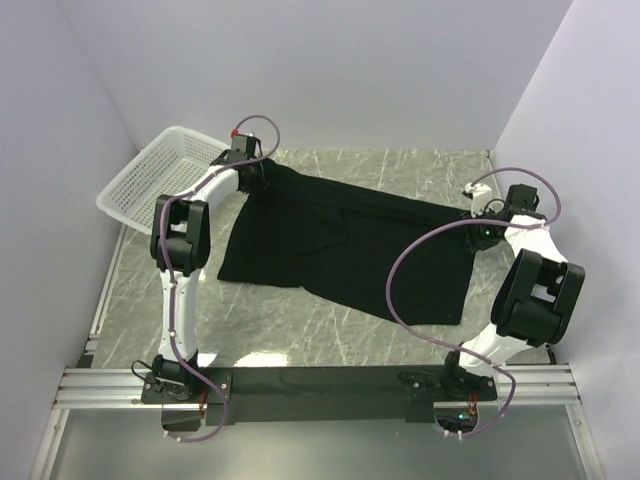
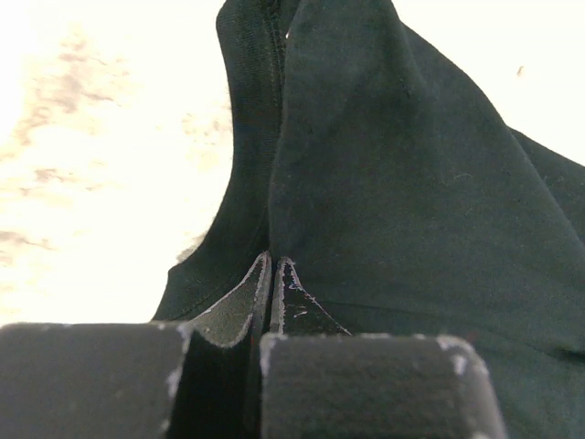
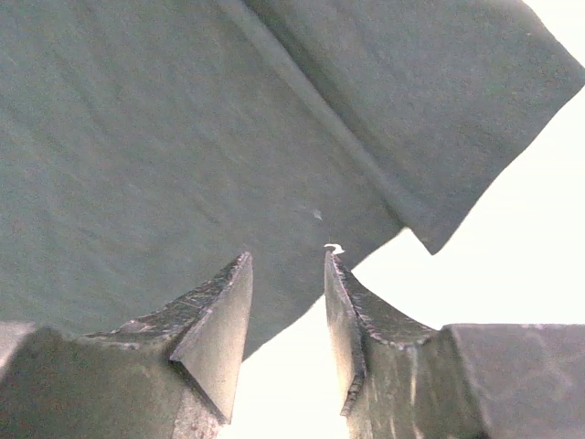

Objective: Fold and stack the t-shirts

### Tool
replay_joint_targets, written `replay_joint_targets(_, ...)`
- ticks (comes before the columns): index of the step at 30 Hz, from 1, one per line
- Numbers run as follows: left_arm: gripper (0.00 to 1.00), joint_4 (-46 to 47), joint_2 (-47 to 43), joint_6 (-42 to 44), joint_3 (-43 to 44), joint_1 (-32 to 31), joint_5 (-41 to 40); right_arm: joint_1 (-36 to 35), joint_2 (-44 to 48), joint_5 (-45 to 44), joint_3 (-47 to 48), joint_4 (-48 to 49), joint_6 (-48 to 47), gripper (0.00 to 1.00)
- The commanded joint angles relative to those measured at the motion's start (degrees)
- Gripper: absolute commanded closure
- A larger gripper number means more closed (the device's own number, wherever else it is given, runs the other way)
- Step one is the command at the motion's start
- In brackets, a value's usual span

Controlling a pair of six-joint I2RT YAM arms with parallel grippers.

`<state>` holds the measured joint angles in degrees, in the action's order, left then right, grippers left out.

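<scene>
One black t-shirt (image 1: 350,245) lies spread across the middle of the marble table, stretched from far left to near right. My left gripper (image 1: 262,170) is at its far left corner, shut on a raised fold of the cloth; in the left wrist view the t-shirt (image 2: 411,183) rises in a ridge from the pinched fingertips (image 2: 274,263). My right gripper (image 1: 478,228) is at the shirt's right edge. In the right wrist view it (image 3: 286,261) stands open over the t-shirt's (image 3: 183,137) edge, with nothing between the fingers.
A white mesh basket (image 1: 150,180) sits tilted at the far left corner, just left of my left arm. Grey walls close in both sides and the back. Bare marble (image 1: 300,325) shows in front of the shirt.
</scene>
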<state>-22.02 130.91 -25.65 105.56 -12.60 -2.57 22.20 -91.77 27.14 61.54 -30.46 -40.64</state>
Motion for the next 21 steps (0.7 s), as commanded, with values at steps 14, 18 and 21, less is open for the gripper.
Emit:
replay_joint_targets(14,0.99,0.8,-1.4,3.9,1.4,1.4,3.2,-0.3,-14.8,-1.3,16.1,0.2,-18.2,0.55)
replay_joint_targets(18,0.99,1.4,-2.1,4.3,1.2,1.4,3.3,-0.5,-17.9,-1.6,19.8,-3.5,-18.9,0.55)
replay_joint_targets(21,0.99,1.9,-2.5,4.4,0.7,1.4,3.4,-1.1,-17.9,-2.0,18.9,-3.6,-19.7,0.56)
